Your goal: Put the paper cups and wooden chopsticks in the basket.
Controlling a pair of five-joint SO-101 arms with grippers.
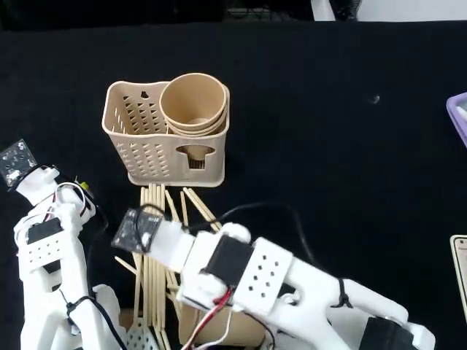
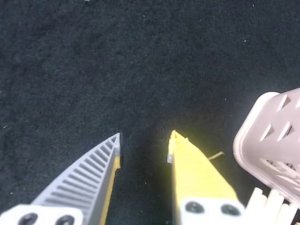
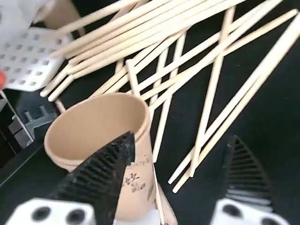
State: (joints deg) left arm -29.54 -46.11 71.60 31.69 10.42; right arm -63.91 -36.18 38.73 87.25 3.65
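1. Paper cups (image 1: 193,102) stand nested in the right half of the beige slotted basket (image 1: 139,138), as the high view shows it.
2. A loose cup (image 3: 96,129) sits at the worktop's near edge, partly under the right arm (image 1: 248,273).
3. Wooden chopsticks (image 1: 155,240) lie in a scattered pile just in front of the basket, between the two arms.
4. The right fingers (image 3: 112,161) are spread wide and grip nothing. One black finger crosses in front of the loose cup's rim, but I cannot tell whether it touches. The other hangs over the chopsticks.
5. The left fingers (image 2: 111,152), one grey and one yellow, are moderately apart and empty above bare cloth, with a basket corner just beside them.
6. The worktop (image 1: 328,160) is covered in black cloth, and a purple container (image 1: 458,117) shows at its right edge.
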